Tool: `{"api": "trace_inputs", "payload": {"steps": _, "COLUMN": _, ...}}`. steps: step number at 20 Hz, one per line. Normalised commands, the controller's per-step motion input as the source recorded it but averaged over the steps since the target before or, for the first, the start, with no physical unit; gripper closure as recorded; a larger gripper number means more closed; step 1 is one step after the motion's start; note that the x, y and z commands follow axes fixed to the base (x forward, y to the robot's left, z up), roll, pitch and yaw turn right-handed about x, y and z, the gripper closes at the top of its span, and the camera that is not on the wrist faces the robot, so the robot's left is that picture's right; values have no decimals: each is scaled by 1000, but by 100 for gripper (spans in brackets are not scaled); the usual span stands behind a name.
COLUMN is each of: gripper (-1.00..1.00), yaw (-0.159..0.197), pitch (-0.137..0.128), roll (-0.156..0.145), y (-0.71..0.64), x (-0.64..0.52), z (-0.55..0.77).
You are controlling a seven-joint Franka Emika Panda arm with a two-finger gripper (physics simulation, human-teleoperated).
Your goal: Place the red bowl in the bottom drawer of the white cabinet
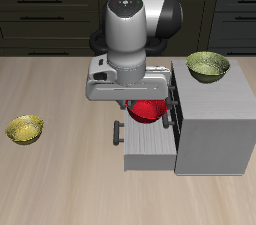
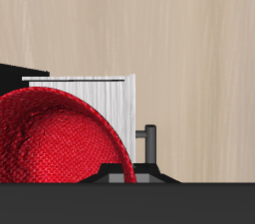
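The red bowl (image 1: 147,111) hangs under my gripper (image 1: 140,106), just above the pulled-out bottom drawer (image 1: 150,143) of the white cabinet (image 1: 213,119). The gripper is shut on the bowl's rim; the arm hides most of the fingers. In the wrist view the red bowl (image 2: 60,138) fills much of the frame, with the drawer's ribbed pale floor (image 2: 100,94) and its dark bar handle (image 2: 151,140) beyond it. The bowl is tilted and I cannot tell whether it touches the drawer floor.
One yellow-green patterned bowl (image 1: 208,66) sits on the cabinet's flat top. Another yellow-green bowl (image 1: 25,128) sits on the wooden table away from the cabinet. The upper drawer fronts with dark handles (image 1: 178,97) face the open drawer.
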Motion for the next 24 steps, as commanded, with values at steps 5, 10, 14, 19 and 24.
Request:
{"api": "trace_inputs", "payload": {"steps": 5, "gripper": 100, "yaw": 8, "pitch": 21, "roll": 28, "y": 121, "x": 32, "z": -149}}
{"api": "trace_inputs", "payload": {"steps": 10, "gripper": 100, "yaw": 12, "pitch": 28, "roll": 7, "y": 3, "x": 35, "z": -120}}
{"api": "trace_inputs", "payload": {"steps": 14, "gripper": -100, "yaw": 85, "pitch": 58, "roll": 25, "y": 86, "x": 15, "z": -142}}
{"api": "trace_inputs", "payload": {"steps": 19, "gripper": -100, "yaw": 15, "pitch": 42, "roll": 20, "y": 5, "x": 14, "z": -110}}
{"api": "trace_inputs", "payload": {"steps": 24, "gripper": -100, "yaw": 20, "pitch": 2, "roll": -4, "y": -66, "x": -3, "z": -10}}
